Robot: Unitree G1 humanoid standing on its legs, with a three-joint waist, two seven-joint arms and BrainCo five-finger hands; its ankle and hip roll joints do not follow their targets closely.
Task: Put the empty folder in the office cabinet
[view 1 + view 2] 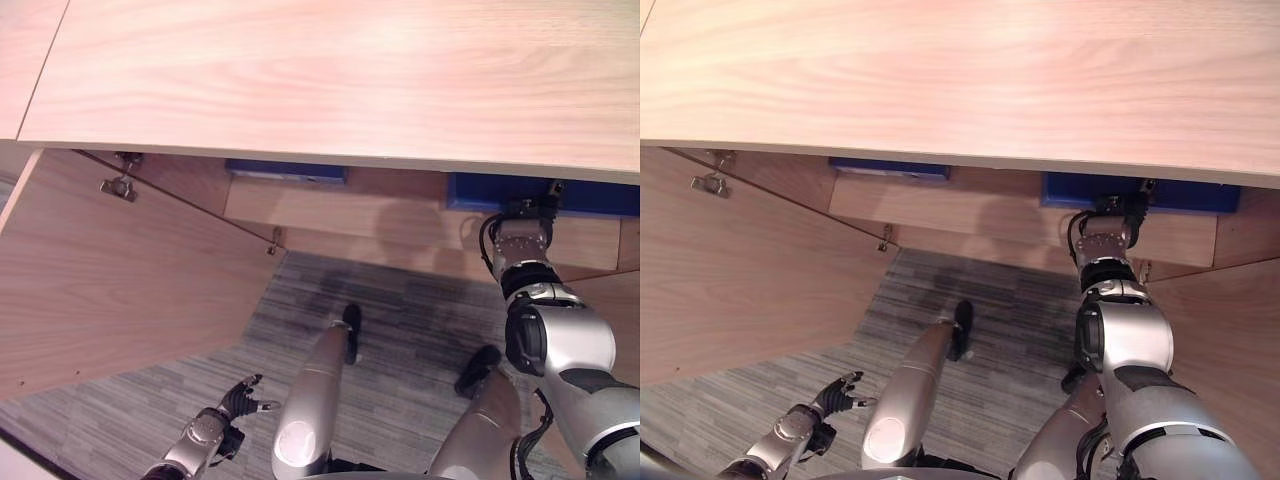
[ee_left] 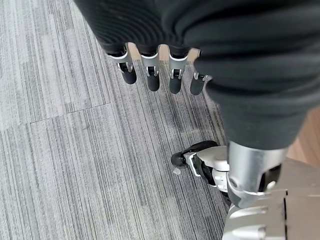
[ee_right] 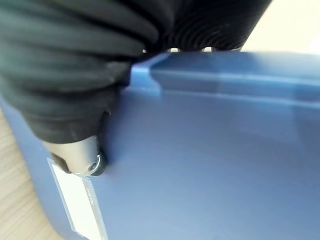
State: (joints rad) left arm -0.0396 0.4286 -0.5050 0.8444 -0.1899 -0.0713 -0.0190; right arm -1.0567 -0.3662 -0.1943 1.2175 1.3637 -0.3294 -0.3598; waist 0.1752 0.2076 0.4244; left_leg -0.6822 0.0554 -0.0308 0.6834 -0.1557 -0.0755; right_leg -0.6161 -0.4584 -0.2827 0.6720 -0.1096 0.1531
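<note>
Blue folder [image 1: 540,193] lies on the cabinet shelf [image 1: 400,215], clamped by the right hand [image 1: 522,238]; left hand [image 1: 238,400] fingers apart, well away.

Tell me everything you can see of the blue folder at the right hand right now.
The blue folder is a flat, smooth, plastic-looking file with a raised ridge along one edge and a pale label strip near a corner. It sits on the wooden shelf inside the cabinet, mostly hidden under the cabinet top. The right hand is against it, thumb pressed on its face; the fingers are hidden behind its edge.
</note>
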